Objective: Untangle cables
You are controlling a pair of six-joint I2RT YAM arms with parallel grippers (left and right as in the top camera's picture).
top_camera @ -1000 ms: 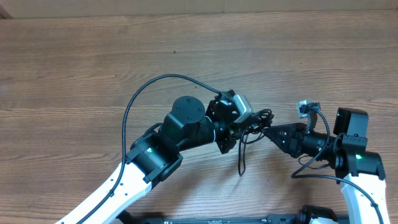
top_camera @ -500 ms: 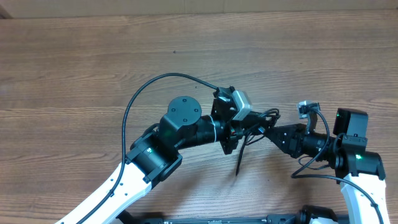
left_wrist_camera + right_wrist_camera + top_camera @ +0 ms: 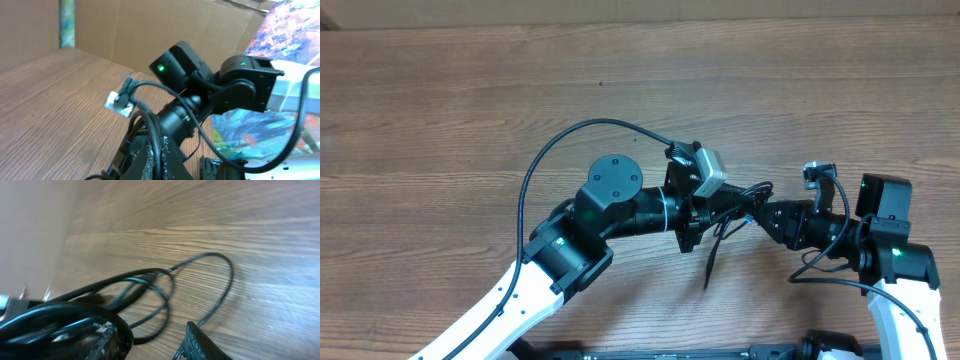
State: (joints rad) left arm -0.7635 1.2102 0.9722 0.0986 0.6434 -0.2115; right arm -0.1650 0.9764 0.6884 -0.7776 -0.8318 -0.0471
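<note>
The cables (image 3: 740,198) hang as a black knot of loops between my two grippers above the table, with one strand (image 3: 712,262) drooping toward the front edge. My left gripper (image 3: 712,208) is shut on a strand; in the left wrist view the cable (image 3: 152,124) runs straight between the closed pads of that gripper (image 3: 156,157). My right gripper (image 3: 767,212) faces the knot from the right. In the right wrist view its jaws (image 3: 152,341) stand apart, loops (image 3: 165,287) lie ahead over the wood, and strands drape on the left finger (image 3: 107,337).
A thicker black robot cable (image 3: 578,135) arcs over the left arm. The right arm (image 3: 235,85) with its small white wrist camera fills the left wrist view. Cardboard (image 3: 165,25) and a colourful sheet (image 3: 290,30) stand beyond the wooden table (image 3: 470,90).
My right gripper's jaws have spread wider. The left gripper has shifted slightly right with the knot, and the drooping strand has swung a little.
</note>
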